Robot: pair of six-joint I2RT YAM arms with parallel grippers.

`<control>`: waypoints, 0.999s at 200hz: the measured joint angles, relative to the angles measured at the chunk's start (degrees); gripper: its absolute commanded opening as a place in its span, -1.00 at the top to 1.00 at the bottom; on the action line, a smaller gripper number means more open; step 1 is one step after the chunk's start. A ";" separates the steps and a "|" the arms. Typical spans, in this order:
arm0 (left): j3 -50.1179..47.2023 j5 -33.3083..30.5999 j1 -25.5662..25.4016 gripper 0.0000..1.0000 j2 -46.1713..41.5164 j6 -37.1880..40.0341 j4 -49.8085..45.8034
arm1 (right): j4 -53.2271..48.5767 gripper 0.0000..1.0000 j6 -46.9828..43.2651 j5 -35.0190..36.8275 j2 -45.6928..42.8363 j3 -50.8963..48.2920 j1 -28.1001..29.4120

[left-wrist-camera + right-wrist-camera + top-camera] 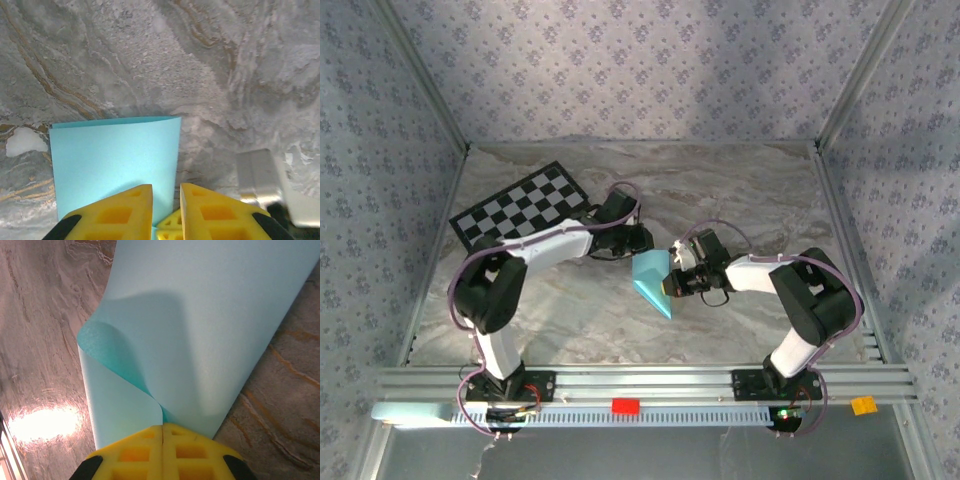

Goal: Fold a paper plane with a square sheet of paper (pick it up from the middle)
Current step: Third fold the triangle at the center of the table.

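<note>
**Paper sheet pinched by the right gripper at mid-worktop**

Arms first: there are two, both bent at the elbow and reaching inward so that their wrists nearly meet over the middle of the marbled worktop (750, 200). The left arm (550, 243) rises from its base, folds at the elbow and runs rightward, with its wrist just past the corner of the checkerboard card (520, 205). The right arm (815, 300) mirrors it, its forearm stretching leftward towards the centre.

By count there is one light blue paper sheet (652, 283), one checkerboard card, one small red block (625, 405) and one small orange block (863, 405). Both blocks sit on the front rail, well apart from the paper.

The sheet sits between the two wrists at the middle of the worktop. It is folded over, and from above it shows as a tapered shape pointing towards the near edge. The right wrist view shows one layer curling up and over.

The right gripper (162, 432) has its yellow fingers pressed tight together, clamping the right edge of the sheet. The left gripper (166, 192) stands narrowly parted, with a slim gap between its yellow fingers. The sheet's right edge runs down into that gap, and the paper lies flat beyond it.
</note>
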 measured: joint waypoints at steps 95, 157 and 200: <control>-25.75 0.39 -8.35 1.00 -8.79 -15.54 25.57 | -0.33 1.00 0.00 0.04 0.09 0.20 0.00; -27.30 -0.46 -9.77 1.00 -7.65 -19.52 32.24 | -0.35 1.00 0.00 0.04 0.09 0.20 -0.04; -29.00 -0.66 -9.81 1.00 -7.65 -20.55 32.68 | -0.35 1.00 0.00 0.17 0.09 0.20 -0.04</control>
